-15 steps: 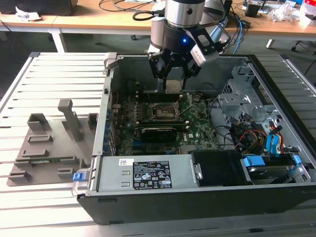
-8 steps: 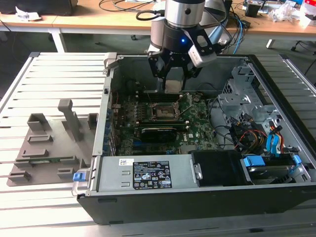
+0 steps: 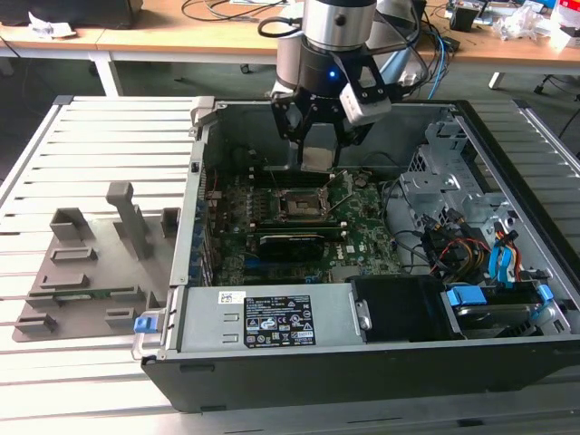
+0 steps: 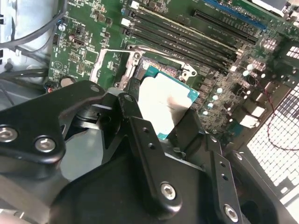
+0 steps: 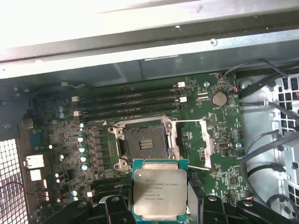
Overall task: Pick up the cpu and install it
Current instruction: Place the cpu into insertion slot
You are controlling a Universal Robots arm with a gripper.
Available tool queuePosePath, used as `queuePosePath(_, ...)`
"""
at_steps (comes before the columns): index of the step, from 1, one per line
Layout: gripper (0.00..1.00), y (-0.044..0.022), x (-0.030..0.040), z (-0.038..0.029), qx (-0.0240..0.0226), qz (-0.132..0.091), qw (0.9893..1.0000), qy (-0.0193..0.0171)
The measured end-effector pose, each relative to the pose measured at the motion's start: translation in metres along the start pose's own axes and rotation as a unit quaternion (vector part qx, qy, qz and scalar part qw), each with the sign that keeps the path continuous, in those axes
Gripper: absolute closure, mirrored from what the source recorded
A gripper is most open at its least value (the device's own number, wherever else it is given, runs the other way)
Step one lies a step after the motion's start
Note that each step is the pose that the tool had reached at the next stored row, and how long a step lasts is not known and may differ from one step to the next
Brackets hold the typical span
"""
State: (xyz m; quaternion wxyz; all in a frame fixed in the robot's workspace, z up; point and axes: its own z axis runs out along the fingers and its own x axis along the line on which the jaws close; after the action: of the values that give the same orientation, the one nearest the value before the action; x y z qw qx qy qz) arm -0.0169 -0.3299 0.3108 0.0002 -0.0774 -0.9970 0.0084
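Note:
My gripper (image 3: 317,152) hangs inside the open computer case, shut on the cpu (image 3: 317,159). The cpu (image 5: 160,191) is a flat square chip with a silver-grey top and a thin green edge, held by two opposite edges between black fingers (image 5: 115,206). In the second wrist view the cpu (image 4: 163,105) sits between the two fingers (image 4: 132,122), level above the board. The black motherboard socket (image 5: 142,140) lies uncovered on the green motherboard (image 3: 272,240), its metal frame (image 5: 205,140) swung open to one side. The chip is above the board, a little off from the socket (image 3: 299,207), not touching it.
The case walls (image 3: 204,181) ring the board. Memory slots (image 5: 131,100) run beside the socket. Loose cables (image 3: 453,245) and a drive bay with blue tabs (image 3: 471,299) fill the exterior view's right. A grey fixture plate (image 3: 91,263) lies on the slatted table at the left.

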Motion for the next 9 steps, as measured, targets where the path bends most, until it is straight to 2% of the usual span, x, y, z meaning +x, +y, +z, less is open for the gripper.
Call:
queuePosePath(4, 0.45, 0.0, 0.0, 0.0, 0.0004, 0.018, 0.9998, 0.0002)
queuePosePath(8, 0.45, 0.0, 0.0, 0.0, 0.0007, 0.041, 0.9992, 0.0006)
queuePosePath(9, 0.45, 0.0, 0.0, 0.0001, 0.0009, 0.064, 0.998, 0.0009)
